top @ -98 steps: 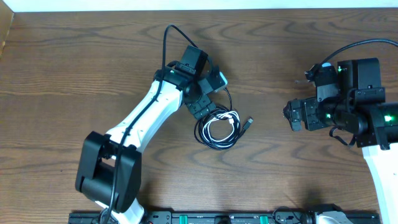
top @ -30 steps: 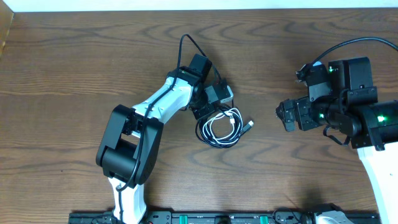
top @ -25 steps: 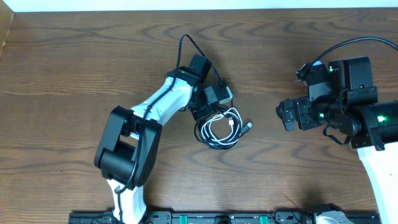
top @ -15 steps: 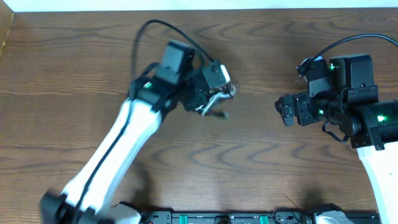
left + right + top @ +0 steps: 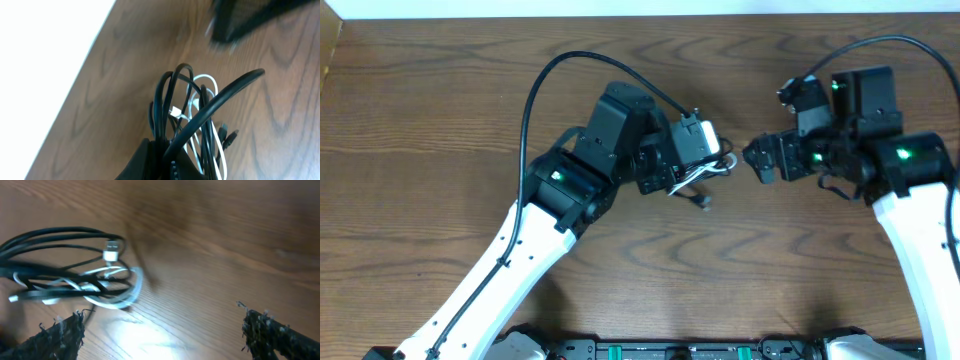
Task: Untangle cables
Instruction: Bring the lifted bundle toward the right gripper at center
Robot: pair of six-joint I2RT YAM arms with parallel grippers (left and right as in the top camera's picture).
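The tangled cables (image 5: 702,174), a black cord wound with a shorter white one, hang above the wooden table (image 5: 440,110), with my left gripper (image 5: 670,181) shut on the bundle. A small plug end (image 5: 705,203) dangles below. In the left wrist view black loops (image 5: 172,107) and the white cord (image 5: 206,82) rise out of my shut gripper (image 5: 165,165). My right gripper (image 5: 756,160) stands open just right of the bundle, not touching it. In the right wrist view the bundle (image 5: 65,275) floats at upper left, beyond the wide-apart fingertips (image 5: 62,332), and the right gripper (image 5: 165,332) holds nothing.
The left arm's own thick black wire (image 5: 535,90) arcs over the table behind it. A black rail (image 5: 670,350) runs along the table's front edge. The table's far edge (image 5: 640,14) meets a white strip.
My left gripper has lifted the cable bundle off the table and carried it to the right. The right arm has come left and now sits close to the bundle.
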